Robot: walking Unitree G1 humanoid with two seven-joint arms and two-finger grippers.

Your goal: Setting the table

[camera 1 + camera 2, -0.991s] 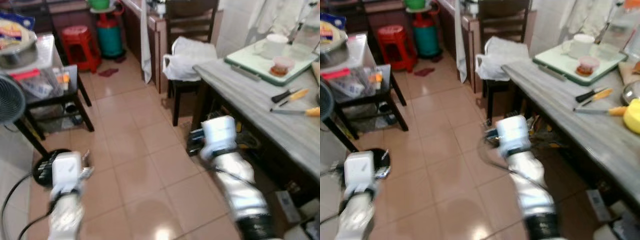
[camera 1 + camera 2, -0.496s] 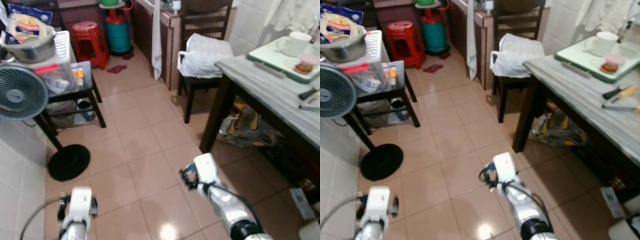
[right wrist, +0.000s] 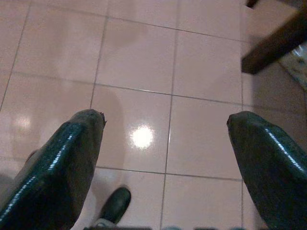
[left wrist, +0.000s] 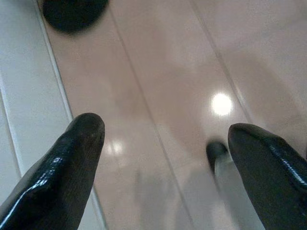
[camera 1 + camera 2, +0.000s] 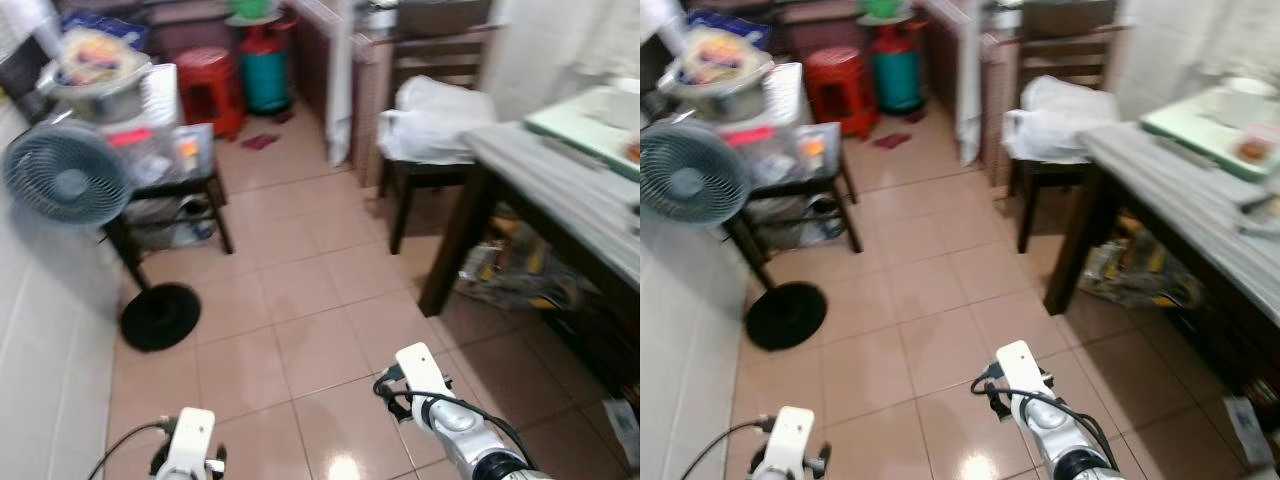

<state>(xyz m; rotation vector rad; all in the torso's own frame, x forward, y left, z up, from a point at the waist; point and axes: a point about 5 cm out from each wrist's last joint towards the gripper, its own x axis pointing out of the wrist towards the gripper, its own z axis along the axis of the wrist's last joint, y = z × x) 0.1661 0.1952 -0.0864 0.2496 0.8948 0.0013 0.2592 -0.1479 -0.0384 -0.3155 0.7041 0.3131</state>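
Grey-topped table (image 5: 1180, 180) stands to the robot's right, a green tray (image 5: 1205, 125) on it; left gripper (image 4: 163, 158) and right gripper (image 3: 163, 153) hang low over the floor tiles (image 5: 300, 330), fingers spread apart, holding nothing

Home kitchen: gas cylinder (image 5: 264, 76), dining table (image 5: 560, 190), fan (image 5: 68, 180).

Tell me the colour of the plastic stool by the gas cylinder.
Red. The stool stands beside the teal cylinder; the right eye view shows it best.
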